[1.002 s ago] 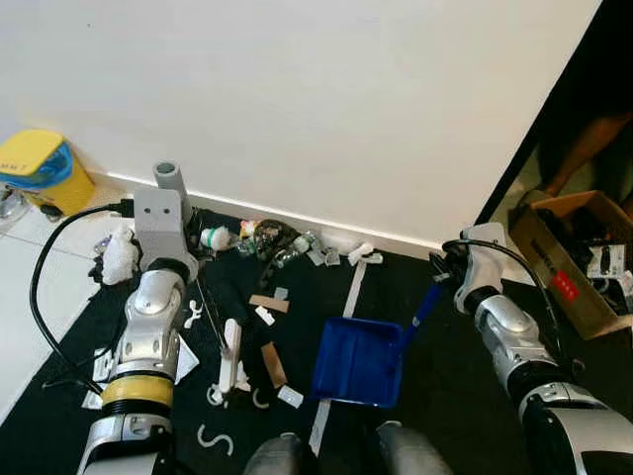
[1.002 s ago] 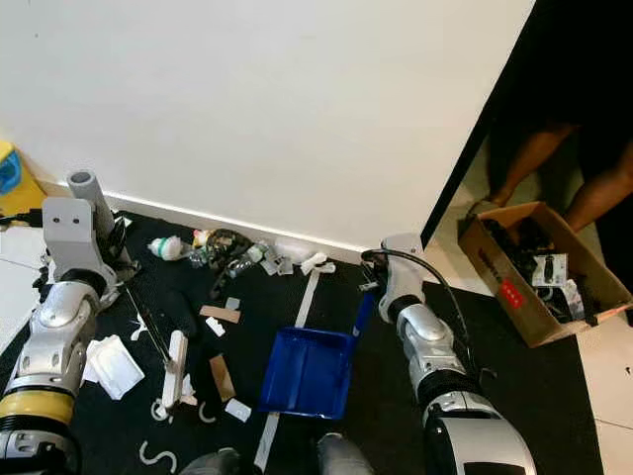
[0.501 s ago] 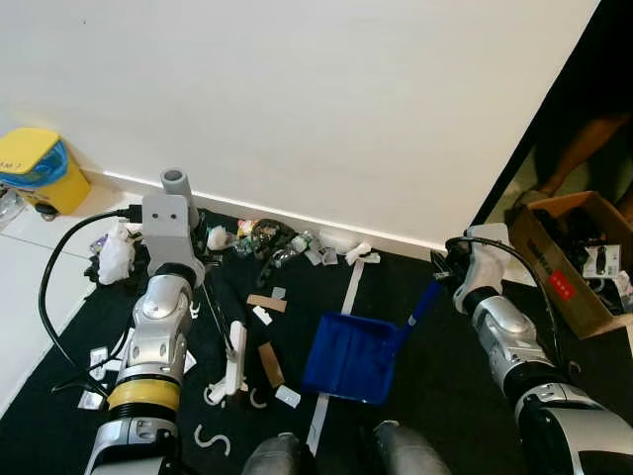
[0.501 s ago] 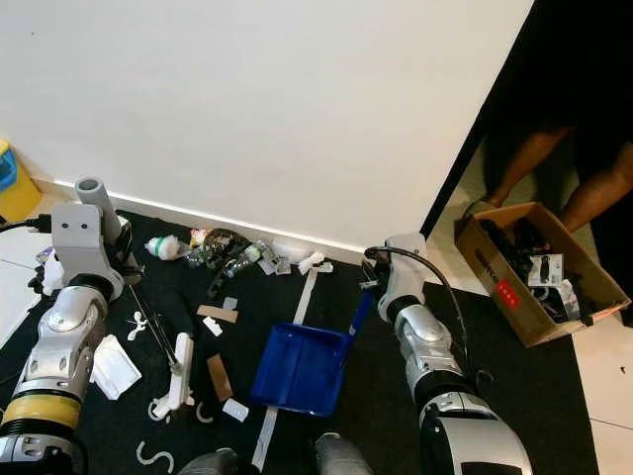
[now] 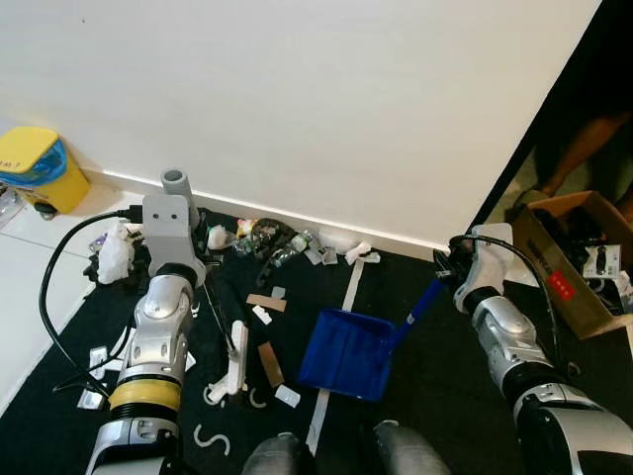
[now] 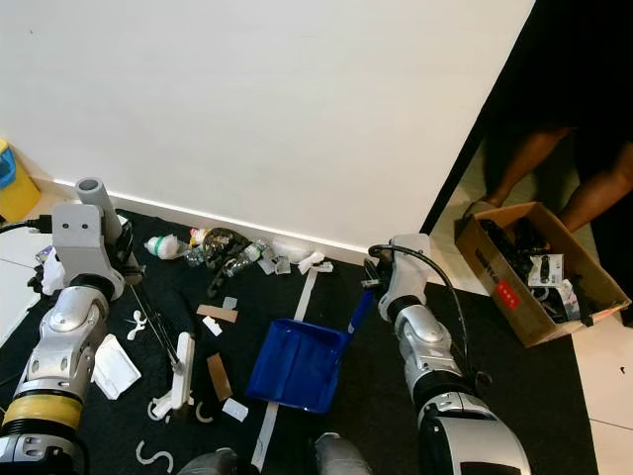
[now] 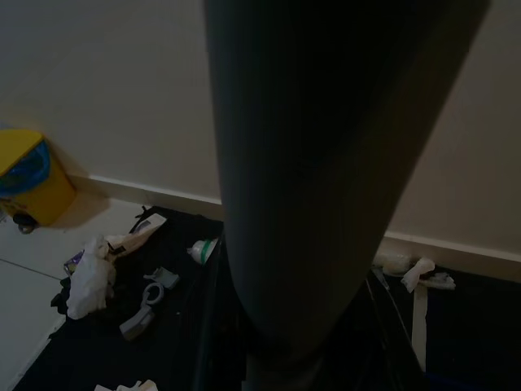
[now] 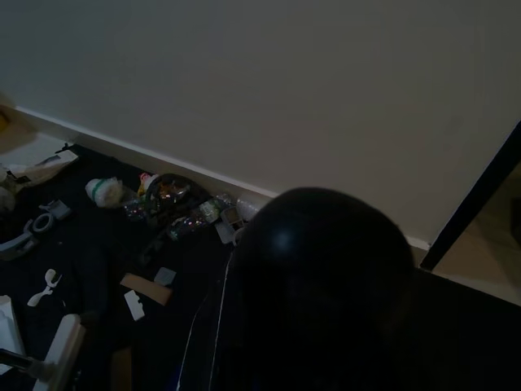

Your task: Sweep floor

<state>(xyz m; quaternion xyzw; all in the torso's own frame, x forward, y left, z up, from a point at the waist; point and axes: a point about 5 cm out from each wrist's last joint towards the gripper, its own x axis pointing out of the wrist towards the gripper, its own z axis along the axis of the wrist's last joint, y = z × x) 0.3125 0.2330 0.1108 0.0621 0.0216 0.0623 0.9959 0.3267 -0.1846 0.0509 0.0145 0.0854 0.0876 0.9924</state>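
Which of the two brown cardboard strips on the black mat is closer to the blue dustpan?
The upright-lying strip, beside the white brush head. It sits lower on the mat, just left of the blue dustpan; the other strip lies crosswise, farther up toward the wall.

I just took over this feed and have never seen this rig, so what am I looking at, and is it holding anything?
It is a humanoid robot sweeping. The two wide pictures come from cameras in its head, looking down past its silver arms. The two dark pictures come from its wrist cameras, each largely blocked by a handle close to the lens. The right gripper is at the end of the blue dustpan handle, with the pan on the black mat. The left gripper is on a grey broom handle. Litter, such as wrappers, cardboard scraps and white bits, lies along the wall and out on the mat. A yellow bin stands left, a cardboard box right.
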